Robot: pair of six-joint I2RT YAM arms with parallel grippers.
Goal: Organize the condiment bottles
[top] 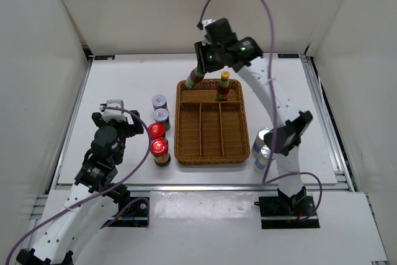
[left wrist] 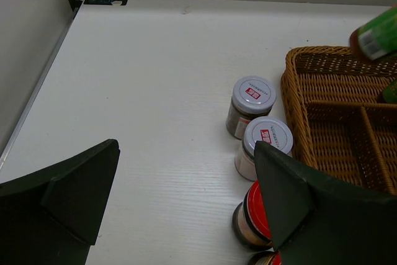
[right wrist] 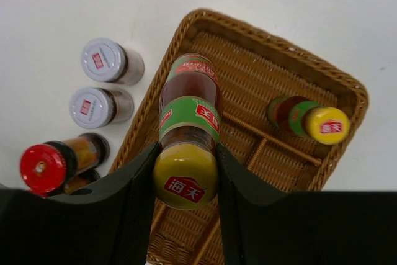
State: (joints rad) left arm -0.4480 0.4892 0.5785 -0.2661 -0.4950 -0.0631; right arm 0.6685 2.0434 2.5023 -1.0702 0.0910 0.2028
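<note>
Top external: right gripper pinches a slim yellow-capped bottle, tilted, above the far-left corner of the wicker tray; we cannot tell whether its base touches the weave. We note a second yellow-capped bottle upright in the tray's far crosswise compartment. Two grey-lidded jars and two red-lidded jars line up just left of the tray; two silver-capped bottles stand just right of it, partly behind the right arm. The left gripper hovers left of the jars.

Left wrist: we see its fingers spread wide, nothing between them, jars ahead.

Right wrist: fingers clamp the held bottle at its cap.
</note>
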